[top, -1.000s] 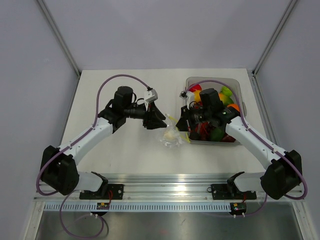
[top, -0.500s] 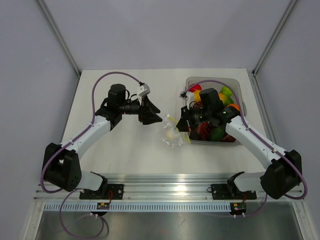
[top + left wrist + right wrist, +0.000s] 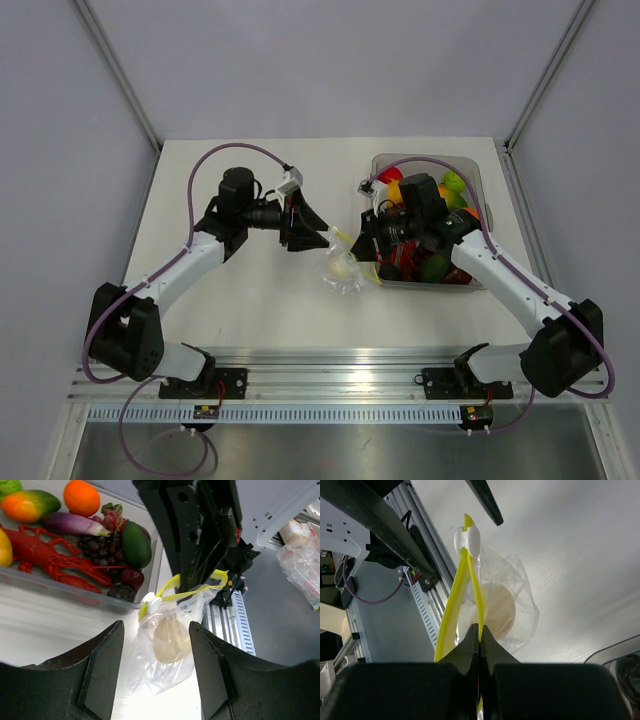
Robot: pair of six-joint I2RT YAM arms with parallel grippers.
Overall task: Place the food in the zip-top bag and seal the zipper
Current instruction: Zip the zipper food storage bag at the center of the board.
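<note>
White table (image 3: 250,300), grey walls on three sides.

Right gripper (image 3: 479,632): jaws clamped fully on the zipper (image 3: 470,580), pinching the yellow strip partway along one side of the bag's open mouth. The zip-top bag (image 3: 342,272) hangs below this grip, over the table just left of the bin (image 3: 478,170) of toy food. A pale round food item (image 3: 167,640) sits inside the bag.

Left gripper (image 3: 155,627): jaws parted about halfway, nothing between them. The tips are near the slider end of the bag; contact cannot be determined.

Pose: the left arm bends inward, wrist level, pointing right at the bag. The right arm reaches across the bin, wrist pointing left.

Markings: a small print on the bag film is not legible.
</note>
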